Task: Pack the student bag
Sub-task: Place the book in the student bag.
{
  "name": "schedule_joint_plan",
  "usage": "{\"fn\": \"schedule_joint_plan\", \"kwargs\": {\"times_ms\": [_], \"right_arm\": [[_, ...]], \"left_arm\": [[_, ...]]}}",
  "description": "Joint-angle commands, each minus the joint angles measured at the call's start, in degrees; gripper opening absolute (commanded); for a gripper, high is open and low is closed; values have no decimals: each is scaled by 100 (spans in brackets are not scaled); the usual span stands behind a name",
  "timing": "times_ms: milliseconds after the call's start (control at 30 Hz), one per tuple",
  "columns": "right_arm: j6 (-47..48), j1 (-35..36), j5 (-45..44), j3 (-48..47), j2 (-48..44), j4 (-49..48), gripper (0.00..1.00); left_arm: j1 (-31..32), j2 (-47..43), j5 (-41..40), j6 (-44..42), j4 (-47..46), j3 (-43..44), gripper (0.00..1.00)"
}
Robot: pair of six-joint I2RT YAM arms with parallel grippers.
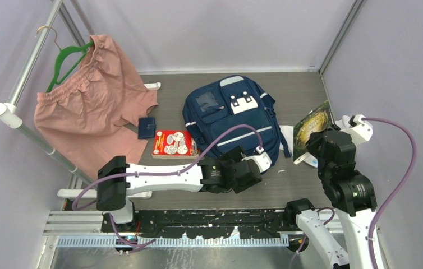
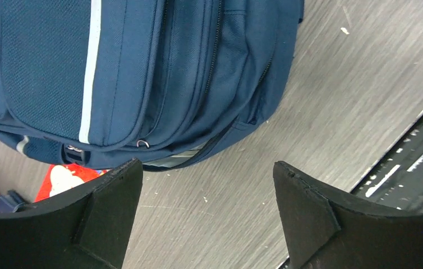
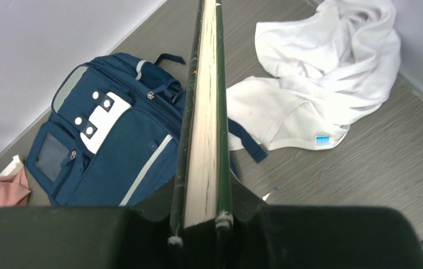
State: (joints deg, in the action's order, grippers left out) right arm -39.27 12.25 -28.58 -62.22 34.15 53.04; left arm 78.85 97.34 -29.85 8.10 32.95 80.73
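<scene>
The bag [image 1: 233, 120] lies flat at the middle of the desk [image 1: 302, 182], front pocket up, white patch toward 12 o'clock and base toward 6. In the left wrist view its zips look closed, though the main opening cannot be made out.

The left gripper [image 1: 261, 161] sits low at the bag's 6 o'clock edge, just off the fabric. Its jaws stand wide apart with only bare desk between them – it holds nothing [image 2: 206, 179].

The right gripper [image 1: 322, 141] hovers at the bag's 3 o'clock, clamped on a green book [image 1: 312, 128]. Seen from the right wrist, the book [image 3: 203, 112] stands on edge between the jaws [image 3: 201, 227], its pages showing as a pale strip and its far end pointing over the bag's strap side.

A white cloth [image 3: 321, 73] lies crumpled on the desk at the bag's 3 o'clock, touching the straps and partly beneath the raised book.

At the bag's 8 o'clock a red book [image 1: 171, 143] lies flat, just beside the fabric – a small navy case [image 1: 147, 128] sits at its 10 o'clock. Pink shorts [image 1: 94, 106] on a green hanger [image 1: 66, 61] hang from a rail [image 1: 30, 61] at the desk's 9 to 10 o'clock, their hem draping onto the desk.
</scene>
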Motion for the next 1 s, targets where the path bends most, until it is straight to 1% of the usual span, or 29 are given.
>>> {"fn": "schedule_joint_plan", "kwargs": {"times_ms": [0,133,300,400,533,667,767,867,900,967], "right_arm": [[578,6,-207,-711,-47,-282,0],[710,5,-341,-907,16,-99,0],[775,7,-447,-874,-180,-127,0],[806,10,-348,-845,-180,-151,1],[796,7,-292,-854,-199,-152,1],[766,12,-190,-814,-202,-160,0],[716,5,-162,-750,-214,-165,1],[701,7,-168,-703,-225,-176,1],[709,9,-180,-690,-216,-187,1],[710,13,-183,-679,-216,-182,1]], "left_arm": [[26,45,-721,-588,-447,376,86],[69,514,-746,-721,-561,521,85],[134,1001,-532,-591,-643,751,80],[157,1233,-614,-444,-662,919,79],[154,1557,-719,-466,-712,1061,77],[154,1794,-943,-519,-778,1172,71],[144,1823,-1196,-535,-953,1112,64],[99,1867,-1251,-536,-1013,1079,56],[92,1891,-1319,-523,-992,1097,52],[58,1923,-1456,-478,-931,1139,41]]}}
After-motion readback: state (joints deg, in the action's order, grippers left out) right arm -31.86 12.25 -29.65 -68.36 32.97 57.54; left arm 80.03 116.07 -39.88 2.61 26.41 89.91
